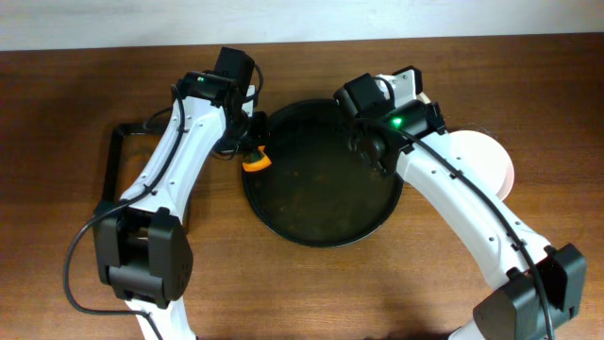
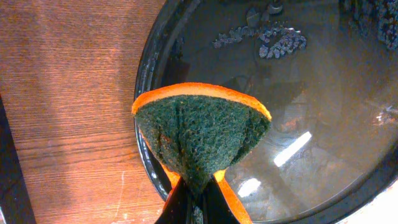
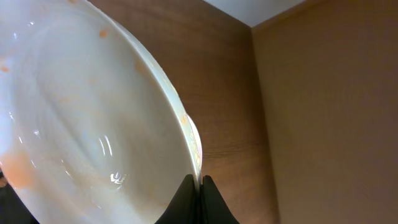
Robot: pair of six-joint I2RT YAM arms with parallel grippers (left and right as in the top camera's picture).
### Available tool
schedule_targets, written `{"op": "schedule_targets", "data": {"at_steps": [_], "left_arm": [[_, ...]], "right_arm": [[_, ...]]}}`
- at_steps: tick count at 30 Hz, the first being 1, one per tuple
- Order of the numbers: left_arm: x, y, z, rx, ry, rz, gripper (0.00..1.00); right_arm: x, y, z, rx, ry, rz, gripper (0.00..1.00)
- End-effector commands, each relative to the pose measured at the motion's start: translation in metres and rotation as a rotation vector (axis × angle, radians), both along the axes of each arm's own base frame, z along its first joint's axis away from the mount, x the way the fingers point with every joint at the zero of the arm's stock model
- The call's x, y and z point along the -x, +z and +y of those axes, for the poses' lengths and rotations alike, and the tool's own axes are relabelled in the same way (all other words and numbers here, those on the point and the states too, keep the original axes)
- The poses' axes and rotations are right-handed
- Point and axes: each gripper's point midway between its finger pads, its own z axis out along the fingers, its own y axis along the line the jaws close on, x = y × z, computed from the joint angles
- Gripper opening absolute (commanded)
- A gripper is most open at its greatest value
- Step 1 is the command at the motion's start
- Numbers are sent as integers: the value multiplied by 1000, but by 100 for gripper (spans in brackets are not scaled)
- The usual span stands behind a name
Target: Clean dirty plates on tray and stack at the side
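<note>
The large round black tray [image 1: 321, 227] sits mid-table with no plate showing on it. In the left wrist view its rim [image 2: 146, 62] and wet floor show. My left gripper [image 1: 253, 151] [image 2: 199, 202] is shut on an orange sponge with a green scouring face [image 2: 199, 130], held over the tray's left rim. My right gripper [image 3: 200, 182] is shut on the rim of a white plate [image 3: 93, 124] with orange smears, held tilted. In the overhead view that gripper [image 1: 423, 94] is at the tray's far right and the arm hides the held plate.
A pale plate [image 1: 486, 156] lies on the table right of the tray, partly under my right arm. A rectangular black tray [image 1: 118, 161] sits at the left under my left arm. Foam streaks [image 2: 273, 40] lie on the round tray's floor.
</note>
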Motion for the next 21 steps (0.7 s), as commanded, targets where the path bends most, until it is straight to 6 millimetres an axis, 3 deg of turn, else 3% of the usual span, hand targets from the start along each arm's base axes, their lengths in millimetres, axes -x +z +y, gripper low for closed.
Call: {"op": "schedule_targets", "data": {"at_steps": [1,6,9,13,19,21], "left_arm": [[-3,18,2,11,-1,-47,1],[-3,18,2,11,-1,-46,1],[-3,18,2,11,-1,-46,1],[-3,18,2,10,-1,-47,1],[-3,18,2,10,-1,-47,1],[-3,18,2,10,-1,-47,1]], "right_arm": [[-1,13,-5,-71,-52,-86,4],[-4,-4,-17,-212,-108,-60,4],[-5,-18,-35,-331,-165,-22,4],[-2,-36,-77,-518,-288,14,4],[16,-54,-157,-771,-510,-8,4],[21,-60,-172,-820,-557,-12,4]]}}
